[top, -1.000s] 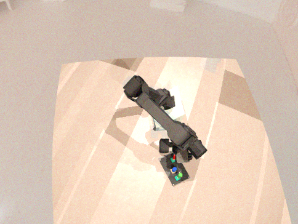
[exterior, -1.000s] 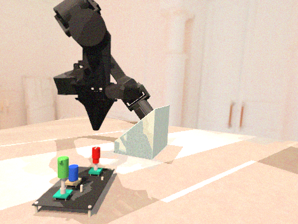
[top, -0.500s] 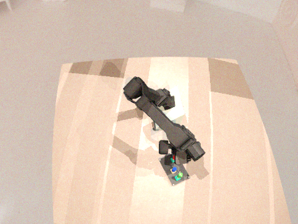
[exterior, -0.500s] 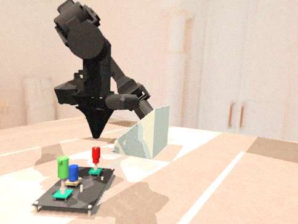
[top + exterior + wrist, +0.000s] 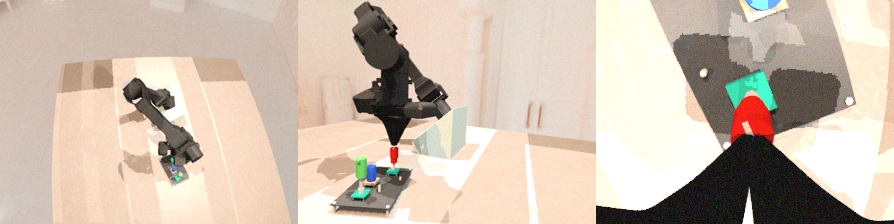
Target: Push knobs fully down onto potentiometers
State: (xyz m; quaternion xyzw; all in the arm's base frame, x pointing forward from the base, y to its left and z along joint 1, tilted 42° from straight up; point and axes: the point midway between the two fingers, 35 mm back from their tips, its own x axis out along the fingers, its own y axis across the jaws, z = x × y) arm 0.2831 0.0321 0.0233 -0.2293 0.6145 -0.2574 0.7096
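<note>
Counting three knobs: one red (image 5: 394, 154) (image 5: 752, 120), one blue (image 5: 174, 169) (image 5: 371, 173) (image 5: 763, 3), one green (image 5: 180, 175) (image 5: 361, 167).

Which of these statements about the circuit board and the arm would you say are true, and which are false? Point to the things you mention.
1. The gripper (image 5: 394, 144) (image 5: 750, 145) is shut. True.
2. The green knob (image 5: 180, 175) (image 5: 361, 167) sits right down on its potentiometer. False: bare shaft shows beneath it.
3. The blue knob (image 5: 174, 169) (image 5: 371, 173) (image 5: 764, 4) is between the green and red knobs along the board (image 5: 183, 172) (image 5: 393, 188) (image 5: 816, 55). True.
4. The gripper's tips are over the green knob. False: they are over the red knob (image 5: 394, 154) (image 5: 752, 117).
5. Some shaft shows below the red knob. True.
</note>
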